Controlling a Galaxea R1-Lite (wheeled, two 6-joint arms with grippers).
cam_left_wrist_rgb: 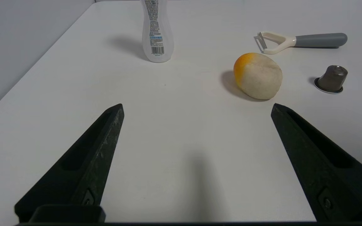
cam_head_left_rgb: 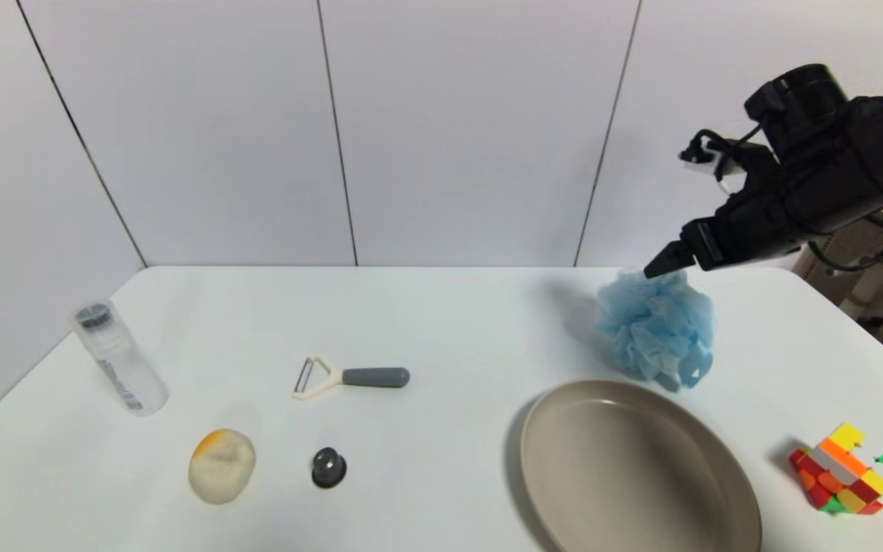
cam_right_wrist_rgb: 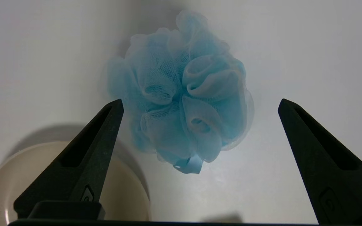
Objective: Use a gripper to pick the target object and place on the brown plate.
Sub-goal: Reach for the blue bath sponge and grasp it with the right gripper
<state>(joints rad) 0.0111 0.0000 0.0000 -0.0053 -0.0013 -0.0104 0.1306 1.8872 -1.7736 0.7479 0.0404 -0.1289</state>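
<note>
The light blue mesh pouf (cam_head_left_rgb: 658,325) sits on the white table behind the brown plate (cam_head_left_rgb: 637,469). My right gripper (cam_head_left_rgb: 660,264) hovers just above the pouf's top, open and empty. In the right wrist view the pouf (cam_right_wrist_rgb: 181,94) lies between and below my spread fingers, its blue ribbon loop (cam_right_wrist_rgb: 189,164) towards the camera, and the plate (cam_right_wrist_rgb: 8,182) shows past one finger. My left gripper (cam_left_wrist_rgb: 196,108) is open and empty over bare table near the front left; it does not show in the head view.
A multicoloured puzzle cube (cam_head_left_rgb: 846,469) lies right of the plate. On the left stand a clear bottle (cam_head_left_rgb: 116,356), a peeler (cam_head_left_rgb: 349,377), an orange-and-cream stone-like lump (cam_head_left_rgb: 221,464) and a small dark capsule (cam_head_left_rgb: 328,466). The wall is behind the table.
</note>
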